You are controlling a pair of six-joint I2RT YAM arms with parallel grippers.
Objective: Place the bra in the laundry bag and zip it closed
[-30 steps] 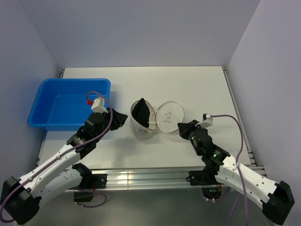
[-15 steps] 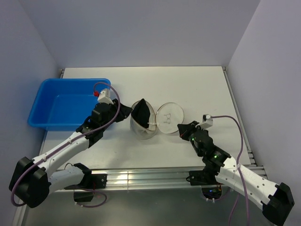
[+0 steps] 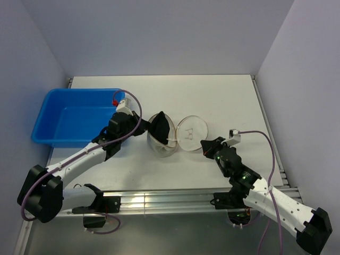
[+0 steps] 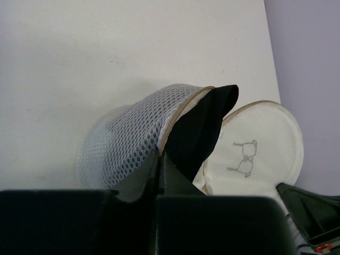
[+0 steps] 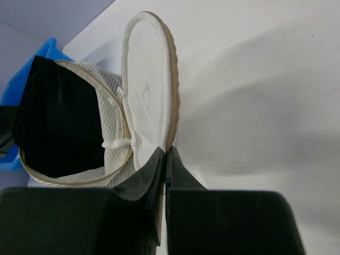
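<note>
The laundry bag (image 3: 161, 146) stands open mid-table, its mesh wall (image 4: 125, 138) tan-rimmed. Its round lid (image 3: 192, 130) is flipped open to the right. A black cloth (image 3: 160, 126) sticks up out of the bag and also shows in the left wrist view (image 4: 202, 125). No pale bra shows in any view. My left gripper (image 3: 143, 127) is shut, its tips (image 4: 159, 155) against the bag's left rim. My right gripper (image 3: 205, 144) is shut on the lid's tan zip rim (image 5: 173, 114) at its near edge, with its tips (image 5: 167, 152) at that rim.
A big blue plastic tub (image 3: 53, 139) sits at the left of the table, just behind my left arm. The table's back right shows only bare white surface. Walls close in on three sides.
My left arm has swung forward and to the right, bringing its shut gripper from beside the tub up to the bag's left rim. My right gripper has barely moved. The bag has stayed put.
</note>
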